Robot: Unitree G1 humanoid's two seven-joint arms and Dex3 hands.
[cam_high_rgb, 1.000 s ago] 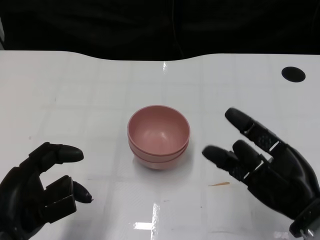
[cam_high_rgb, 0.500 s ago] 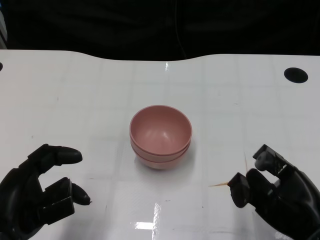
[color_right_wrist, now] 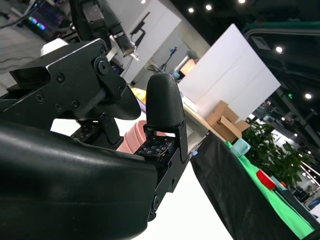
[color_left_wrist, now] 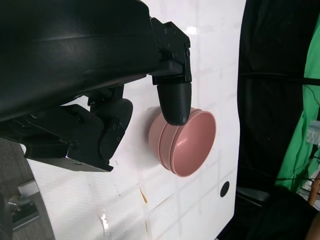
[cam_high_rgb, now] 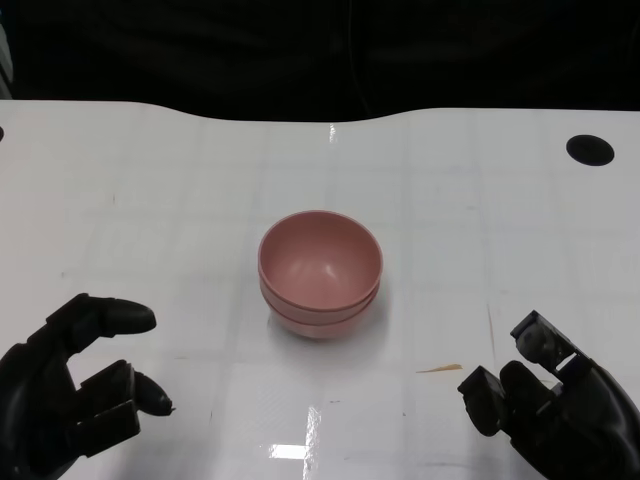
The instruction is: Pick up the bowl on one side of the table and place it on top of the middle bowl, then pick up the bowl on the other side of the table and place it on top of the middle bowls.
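The right hand [cam_high_rgb: 545, 415] has drawn back, fingers curled, empty; the left hand [cam_high_rgb: 70, 395] hangs loosely spread (also empty). The pink bowls [cam_high_rgb: 320, 272] sit nested mid-tabletop [cam_high_rgb: 150, 180], so stacking looks finished.

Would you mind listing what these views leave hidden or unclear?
- Bowl stack: how many bowls are nested; head and left wrist views show only rims.
- Right hand: cut off by the head view's lower edge.
- Bowls in the right wrist view: mostly hidden behind the fingers.
- Orange streak on the table: too small to identify.
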